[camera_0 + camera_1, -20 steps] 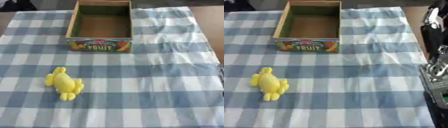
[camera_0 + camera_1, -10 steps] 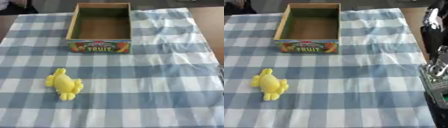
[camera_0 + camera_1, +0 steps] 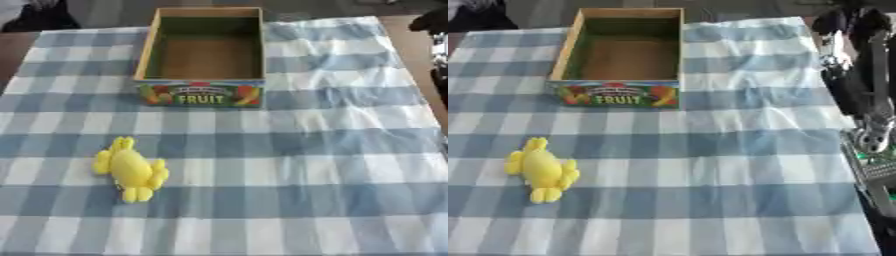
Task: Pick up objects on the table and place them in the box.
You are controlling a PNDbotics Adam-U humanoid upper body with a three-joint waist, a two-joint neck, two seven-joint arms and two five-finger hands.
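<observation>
A yellow soft toy (image 3: 131, 169) lies on the blue-and-white checked cloth, at the left front. Behind it stands the cardboard box (image 3: 202, 93) with a FRUIT label on its near wall; its inside has green walls and a bare brown floor. My right hand (image 3: 859, 75) is black and stands at the table's right edge with its fingers partly bent and pointing left, holding nothing. It is far from both the toy and the box. My left hand shows in neither view.
The checked tablecloth (image 3: 332, 150) covers the table and is creased on the right side. Bare brown table (image 3: 411, 30) shows past the cloth's right edge. Silver and green arm parts (image 3: 875, 165) sit below my right hand.
The whole picture has shifted slightly downward, so the camera moved. The toy and the box have kept their places, but my right hand has moved a little.
</observation>
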